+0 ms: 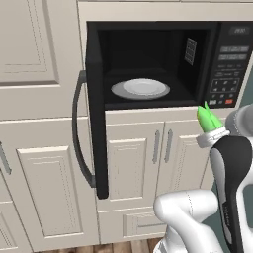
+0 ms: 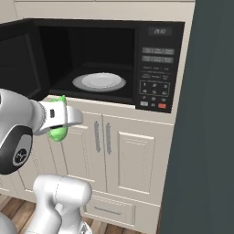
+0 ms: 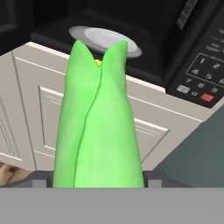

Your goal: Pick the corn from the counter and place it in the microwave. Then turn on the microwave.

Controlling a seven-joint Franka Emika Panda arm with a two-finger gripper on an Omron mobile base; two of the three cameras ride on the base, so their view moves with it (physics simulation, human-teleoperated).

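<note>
The corn (image 3: 98,127) stands lengthwise between the two fingers of the gripper (image 3: 98,181), its pointed husk tips reaching forward past them toward the microwave (image 1: 148,64); the fingers sit spread wide and pinch the cob around its middle. In the left base view the corn (image 1: 208,118) pokes up out of the gripper (image 1: 211,134), just below and in front of the lower right corner of the microwave's opening, near the keypad (image 1: 227,74). In the right base view the corn (image 2: 58,124) shows partly behind the white hand, below the left part of the opening's lower edge. Going left to right ahead of the gripper: one microwave door (image 1: 95,123) swung fully open to the left, edge-on, with one long curved handle (image 1: 79,128); one dark cavity holding one round white plate (image 1: 141,89); then the one keypad with one red button (image 1: 229,102). There is one cob of corn, and one gripper. Under the microwave are two cream cabinet doors (image 1: 129,158) with two upright bar handles (image 1: 163,146) side by side, and a drawer (image 2: 109,208) below them. The cavity lies above and beyond the corn's tips, with open room over the plate. To the gripper's right stands a tall dark grey-green panel (image 2: 205,137), close to the keypad's edge.
</note>
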